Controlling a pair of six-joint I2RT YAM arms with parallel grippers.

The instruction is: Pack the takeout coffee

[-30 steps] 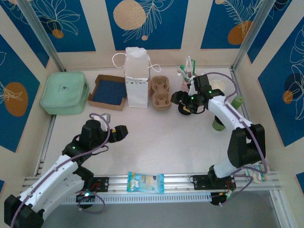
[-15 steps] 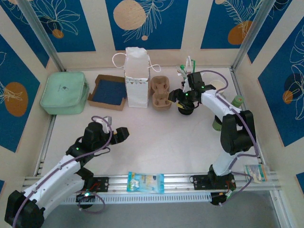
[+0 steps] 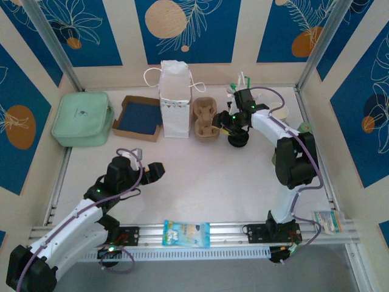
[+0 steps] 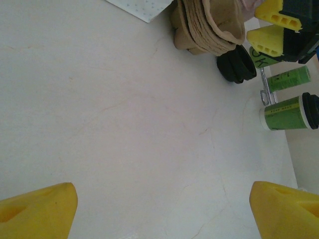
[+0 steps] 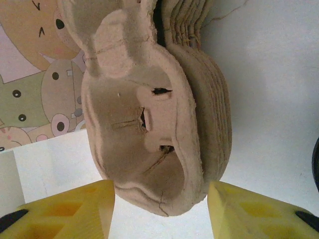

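Coffee cup (image 4: 285, 113): one, black lid on, standing on the tabletop (image 4: 124, 124) at the right side, just beside a slim green tube (image 4: 289, 78). It is untouched.

Right gripper (image 5: 160, 191): well apart from the cup, over at the stack of cup carriers (image 5: 149, 124). Jaws roughly half open, one yellow finger on each side of the top carrier's near end, right against its rim. Cannot tell whether they are clamping it.

Left gripper (image 4: 159, 209): jaws wide apart, nothing between them, over bare tabletop. Cup lies far off to its front right.

Counts:
- one black round object (image 4: 237, 64) beside the carriers
- one white paper bag (image 3: 175, 100)
- one cardboard tray (image 3: 138, 117)
- one green case (image 3: 82, 118)
- one snack packet (image 3: 186, 233)
- carriers: several nested, number unclear
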